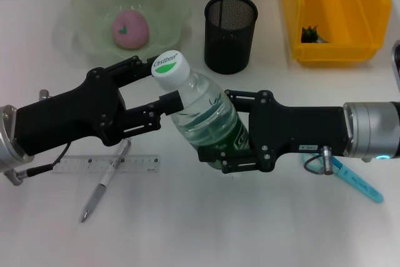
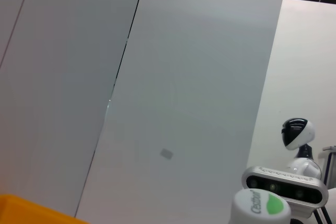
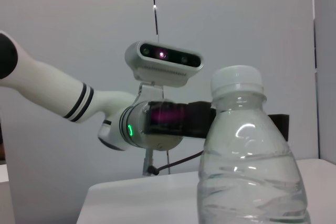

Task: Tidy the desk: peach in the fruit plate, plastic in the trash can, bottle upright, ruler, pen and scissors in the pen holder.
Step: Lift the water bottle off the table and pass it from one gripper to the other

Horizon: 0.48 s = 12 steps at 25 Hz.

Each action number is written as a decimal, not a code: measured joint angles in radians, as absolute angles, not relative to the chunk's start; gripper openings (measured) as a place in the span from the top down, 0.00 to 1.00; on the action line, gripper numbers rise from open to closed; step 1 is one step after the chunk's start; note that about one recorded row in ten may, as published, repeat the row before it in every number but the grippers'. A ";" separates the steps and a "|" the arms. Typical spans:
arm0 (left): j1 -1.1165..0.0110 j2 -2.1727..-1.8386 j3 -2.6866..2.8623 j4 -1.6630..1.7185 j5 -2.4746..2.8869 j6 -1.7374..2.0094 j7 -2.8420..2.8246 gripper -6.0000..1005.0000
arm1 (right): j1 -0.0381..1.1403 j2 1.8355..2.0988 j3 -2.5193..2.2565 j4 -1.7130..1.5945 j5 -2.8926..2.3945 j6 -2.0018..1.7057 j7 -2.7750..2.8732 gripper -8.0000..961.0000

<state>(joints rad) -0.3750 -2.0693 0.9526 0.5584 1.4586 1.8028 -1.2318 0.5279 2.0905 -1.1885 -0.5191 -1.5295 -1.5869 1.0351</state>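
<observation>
Two hands meet at the middle of my white bench (image 1: 206, 229). My right hand (image 1: 220, 130) is clenched around the body of the water bottle (image 1: 203, 119), which tilts with its cap toward my left. My left hand (image 1: 156, 87) has its fingers spread on either side of the bottle's neck. The yellow bin (image 1: 331, 14) and fruit plate (image 1: 69, 23) with the peach (image 1: 130, 29) stand at the back, the pen holder (image 1: 230, 32) between them. The ruler (image 1: 106, 165) lies under the pen (image 1: 106, 181); the scissors (image 1: 353, 179) lie beneath my right wrist.
</observation>
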 joint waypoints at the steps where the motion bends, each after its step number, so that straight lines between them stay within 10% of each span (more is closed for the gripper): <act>1: -0.375 -2.069 0.953 0.558 1.459 1.803 -1.232 0.25 | 0.528 2.091 -1.193 -0.516 -1.525 -1.585 1.030 0.20; 12: -0.390 -2.070 0.959 0.515 1.456 1.817 -1.224 0.24 | 0.551 2.092 -1.264 -0.491 -1.471 -1.543 1.018 0.20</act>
